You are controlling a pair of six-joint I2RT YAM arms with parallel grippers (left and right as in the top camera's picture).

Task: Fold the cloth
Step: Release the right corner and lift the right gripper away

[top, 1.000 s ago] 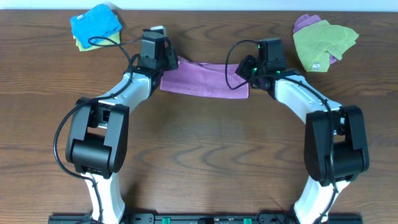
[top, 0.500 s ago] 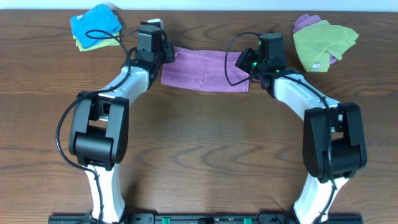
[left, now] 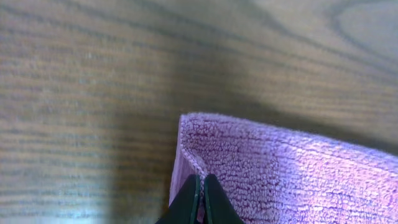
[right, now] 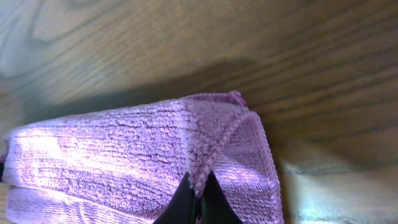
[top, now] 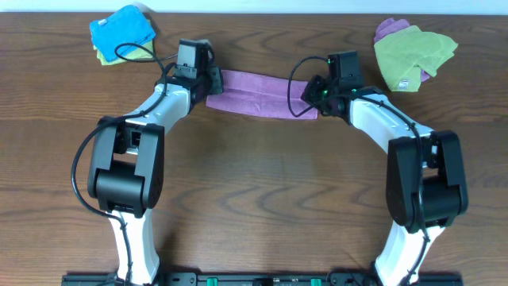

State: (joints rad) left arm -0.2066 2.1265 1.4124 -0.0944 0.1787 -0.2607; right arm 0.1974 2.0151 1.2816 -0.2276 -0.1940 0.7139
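Note:
The purple cloth [top: 258, 92] stretches as a narrow folded band between both arms at the far middle of the table. My left gripper [top: 211, 80] is shut on the cloth's left edge; in the left wrist view the black fingertips [left: 200, 194] pinch the hem of the cloth [left: 286, 174]. At the cloth's right end my right gripper [top: 316, 93] is also shut on it; the right wrist view shows its tips [right: 198, 200] clamping a corner fold of the cloth [right: 106, 155]. The doubled layers hang just above the wood.
A bright blue cloth on a yellow one [top: 121, 32] lies at the far left. A lime-green cloth over a purple one [top: 413, 49] lies at the far right. Black cables loop off both wrists.
Both grippers lowered the cloth, bringing it slightly toward me. The visible cloth narrowed from a wider rectangle to a thin band.

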